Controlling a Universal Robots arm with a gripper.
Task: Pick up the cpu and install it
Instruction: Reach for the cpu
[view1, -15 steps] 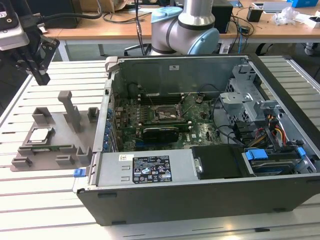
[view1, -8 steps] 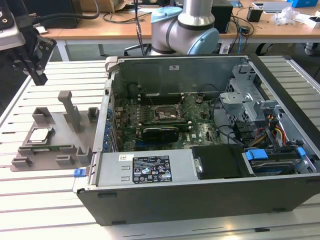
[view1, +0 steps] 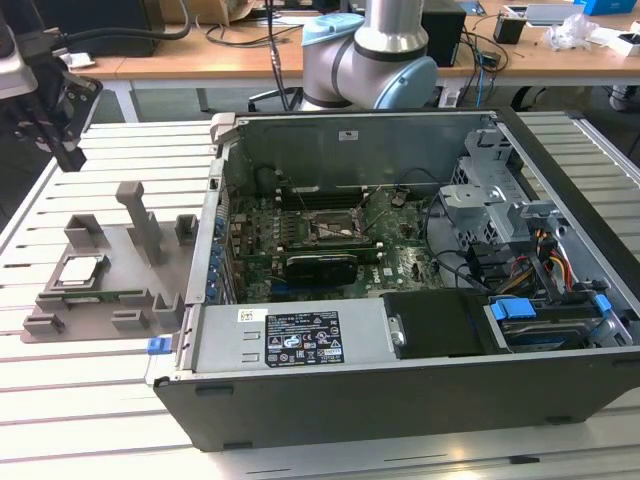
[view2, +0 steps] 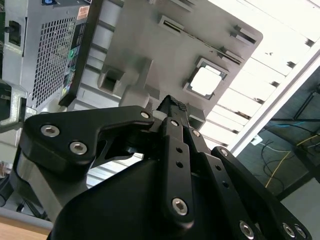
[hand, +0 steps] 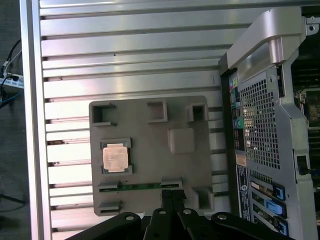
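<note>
Since the cpu (view1: 78, 270) sits in its pocket on the grey fixture tray (view1: 125, 262), near the surface (view1: 100, 400) edge on the exterior view's left, I'd say the pickup isn't done yet. The install isn't either. The socket (view1: 330, 228) inside the open computer case (view1: 420, 395) looks unfilled. The tool (hand: 172, 196) hangs above the tray, fingers pressed together, gripping nothing. The case has a label (view1: 302, 340), but the print's too small to make out.

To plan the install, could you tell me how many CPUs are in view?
1: the cpu lies in the tray beside the case; the socket inside looks empty.
</note>
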